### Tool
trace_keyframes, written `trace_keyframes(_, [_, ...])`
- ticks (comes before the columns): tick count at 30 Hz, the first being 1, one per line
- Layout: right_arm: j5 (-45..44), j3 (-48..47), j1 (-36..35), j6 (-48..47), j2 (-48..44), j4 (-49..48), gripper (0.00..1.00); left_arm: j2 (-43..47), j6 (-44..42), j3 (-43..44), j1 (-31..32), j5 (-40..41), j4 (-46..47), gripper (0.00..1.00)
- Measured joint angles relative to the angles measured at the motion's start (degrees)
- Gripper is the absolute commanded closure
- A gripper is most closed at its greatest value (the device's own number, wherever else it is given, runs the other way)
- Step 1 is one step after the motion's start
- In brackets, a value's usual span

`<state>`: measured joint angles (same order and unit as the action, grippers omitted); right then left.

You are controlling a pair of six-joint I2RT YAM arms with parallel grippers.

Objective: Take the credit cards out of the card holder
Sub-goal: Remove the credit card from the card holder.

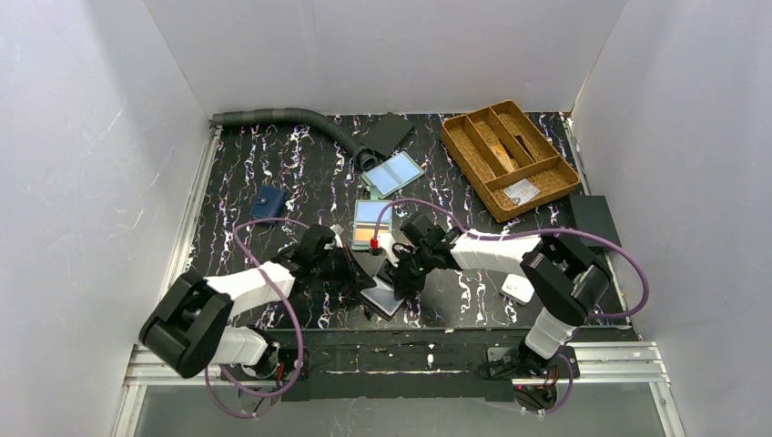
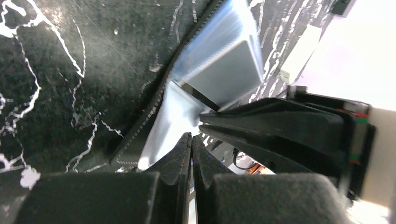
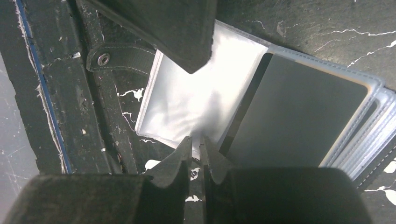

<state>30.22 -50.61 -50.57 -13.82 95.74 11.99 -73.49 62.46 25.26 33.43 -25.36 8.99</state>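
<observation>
A bifold, showing a blue and an orange panel, lies open just beyond both grippers. Nearer the front lies the black-edged card holder point(image 1: 382, 299) of clear sleeves. One sleeve holds a dark grey card point(image 3: 299, 116), also seen in the left wrist view point(image 2: 229, 74). An empty clear sleeve point(image 3: 187, 102) is lifted off it. My right gripper point(image 3: 196, 140) is shut on that sleeve's near edge. My left gripper point(image 2: 192, 136) is shut at the sleeve's point(image 2: 170, 119) opposite edge, with a thin bright sliver between its fingers. Seen from above, the left gripper point(image 1: 360, 278) and the right gripper point(image 1: 398, 278) face each other.
A bifold with two pale blue panels point(image 1: 393, 173) lies behind the blue and orange one, beside a grey hose point(image 1: 291, 118). A navy wallet point(image 1: 268, 202) sits at the left. A wicker tray point(image 1: 510, 159) stands back right, a black box point(image 1: 594, 218) and a white box point(image 1: 517, 289) at the right.
</observation>
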Motion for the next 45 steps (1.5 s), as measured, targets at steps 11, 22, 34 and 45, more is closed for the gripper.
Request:
trace_keyframes(11, [4.39,-1.66,2.84,-4.55,0.00,5.44,0.75,-12.48,1.51,1.09,2.19,-1.27,8.28,1.00])
trace_keyframes(22, [10.99,-0.74,13.60,-2.21,-7.45,2.73,0.57,-16.65,1.73,1.16,2.34,-2.91,13.79,1.00])
trace_keyframes(34, [13.88,-0.07,15.23,6.12,-2.97,-0.72,0.54,-17.77,1.70,1.38,2.32,-3.82,15.10,1.00])
trace_keyframes(45, [13.55,-0.07,15.23,7.45,-1.99,-0.94,0.54,-17.79,1.70,1.38,2.32,-3.85,15.19,1.00])
